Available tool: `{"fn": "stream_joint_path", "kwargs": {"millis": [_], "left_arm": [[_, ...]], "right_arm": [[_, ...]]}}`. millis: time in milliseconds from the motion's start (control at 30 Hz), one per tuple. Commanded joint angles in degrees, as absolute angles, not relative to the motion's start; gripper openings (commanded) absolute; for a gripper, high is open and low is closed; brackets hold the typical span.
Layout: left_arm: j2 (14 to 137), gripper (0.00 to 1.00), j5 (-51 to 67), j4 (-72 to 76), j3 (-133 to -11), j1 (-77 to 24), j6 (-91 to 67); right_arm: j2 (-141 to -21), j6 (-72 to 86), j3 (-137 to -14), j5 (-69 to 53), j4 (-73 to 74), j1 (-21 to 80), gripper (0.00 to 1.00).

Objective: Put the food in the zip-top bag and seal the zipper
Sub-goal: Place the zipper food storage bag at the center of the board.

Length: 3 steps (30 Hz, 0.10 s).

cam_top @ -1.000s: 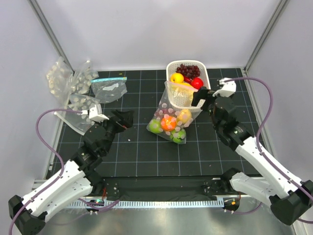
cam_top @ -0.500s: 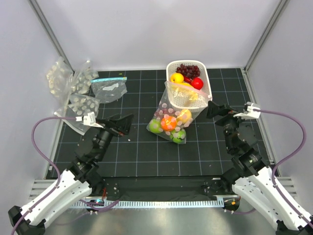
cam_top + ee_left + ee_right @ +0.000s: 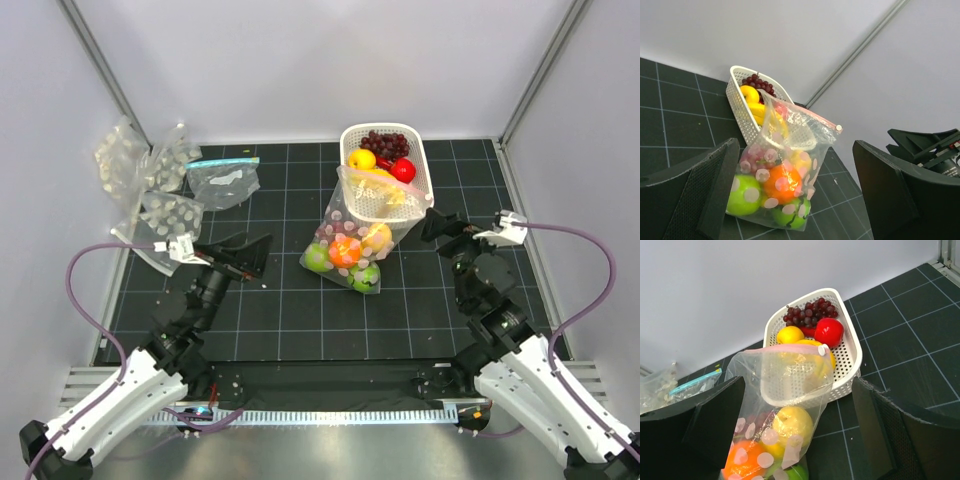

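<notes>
Dotted clear plastic zip-top bag [image 3: 335, 214], unsealed, centre of black tabletop [image 3: 290, 320].
Both left tool [image 3: 255, 255] and right tool [image 3: 435, 228] gape empty; bag looks floppy, slippery (bottom-heavy with fruit [image 3: 345, 252]): pinch pinkish zipper strip [image 3: 790, 346] ends.

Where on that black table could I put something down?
Bare mat lies between the teal-strip bag and the basket, and along the near side in front of the zip-top bag. Crowded: the far-left pile of spare bags, and where the zip-top bag meets the basket.
</notes>
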State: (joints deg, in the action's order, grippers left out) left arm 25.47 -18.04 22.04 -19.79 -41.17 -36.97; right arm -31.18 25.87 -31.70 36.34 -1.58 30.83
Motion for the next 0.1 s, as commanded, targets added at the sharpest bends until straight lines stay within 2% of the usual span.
{"fn": "stream_joint_path", "kwargs": {"millis": [0, 67], "left_arm": [[25.8, 1.0, -16.8, 25.8, -20.3, -40.9, -35.6], [26.3, 1.0, -16.7, 25.8, -20.4, -40.9, -35.7]], "right_arm": [[-31.2, 27.0, -33.6, 37.2, -5.2, 30.7, 0.95], [-31.1, 26.3, -33.5, 37.1, -4.7, 30.7, 1.0]]}}
